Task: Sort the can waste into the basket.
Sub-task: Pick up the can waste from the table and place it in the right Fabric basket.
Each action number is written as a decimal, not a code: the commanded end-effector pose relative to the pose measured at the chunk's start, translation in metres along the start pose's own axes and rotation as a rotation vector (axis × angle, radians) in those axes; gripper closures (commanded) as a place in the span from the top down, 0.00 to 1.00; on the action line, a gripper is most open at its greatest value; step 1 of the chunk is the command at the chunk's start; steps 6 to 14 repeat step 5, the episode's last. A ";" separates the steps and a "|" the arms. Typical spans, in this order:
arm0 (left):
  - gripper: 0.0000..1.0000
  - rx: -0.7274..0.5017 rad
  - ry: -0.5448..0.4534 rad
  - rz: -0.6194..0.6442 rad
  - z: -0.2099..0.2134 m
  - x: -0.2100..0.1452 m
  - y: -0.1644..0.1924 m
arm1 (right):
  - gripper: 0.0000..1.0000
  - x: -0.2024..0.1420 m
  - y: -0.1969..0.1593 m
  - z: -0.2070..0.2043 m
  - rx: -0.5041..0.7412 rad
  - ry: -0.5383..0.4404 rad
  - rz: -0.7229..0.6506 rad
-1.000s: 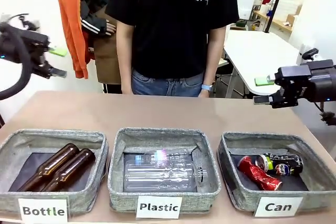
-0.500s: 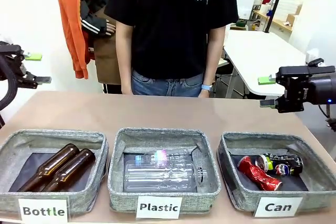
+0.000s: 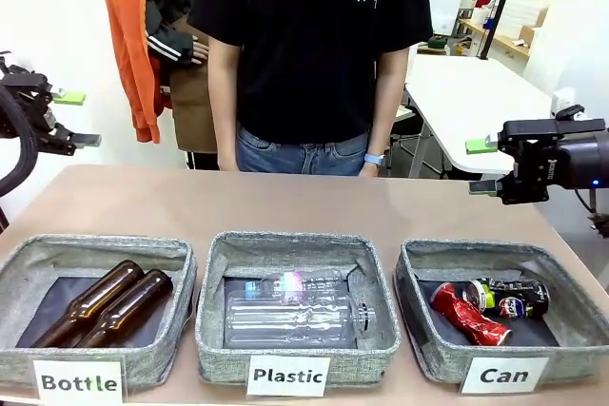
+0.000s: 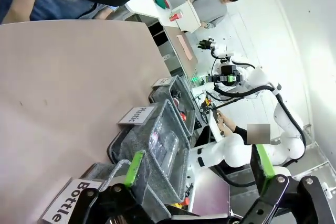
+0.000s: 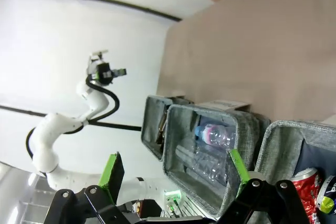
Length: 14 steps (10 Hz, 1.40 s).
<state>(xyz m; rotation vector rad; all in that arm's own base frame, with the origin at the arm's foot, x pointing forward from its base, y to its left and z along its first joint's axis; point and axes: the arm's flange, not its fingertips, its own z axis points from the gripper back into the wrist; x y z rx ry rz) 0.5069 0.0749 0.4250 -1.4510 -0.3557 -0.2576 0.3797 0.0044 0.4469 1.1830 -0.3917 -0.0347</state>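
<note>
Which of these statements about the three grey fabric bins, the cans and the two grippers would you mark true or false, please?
1. The crushed red metal can lies in the grey fabric bin labelled "Can". True.
2. The black metal can with the silver top lies on the bare table. False: it lies in the "Can" bin beside the red can.
3. The left gripper holds a brown glass bottle. False: its fingers are open and empty, raised above the table.
4. The right gripper is open and empty. True.
5. Two brown glass bottles lie in the grey fabric bin labelled "Bottle". True.
</note>
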 end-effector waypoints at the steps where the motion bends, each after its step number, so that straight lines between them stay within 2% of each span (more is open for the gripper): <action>1: 1.00 0.010 0.005 0.011 0.002 -0.001 -0.002 | 1.00 -0.001 0.003 -0.002 0.006 0.003 0.010; 14: 1.00 0.010 0.005 0.011 0.002 -0.001 -0.002 | 1.00 -0.001 0.003 -0.002 0.006 0.003 0.010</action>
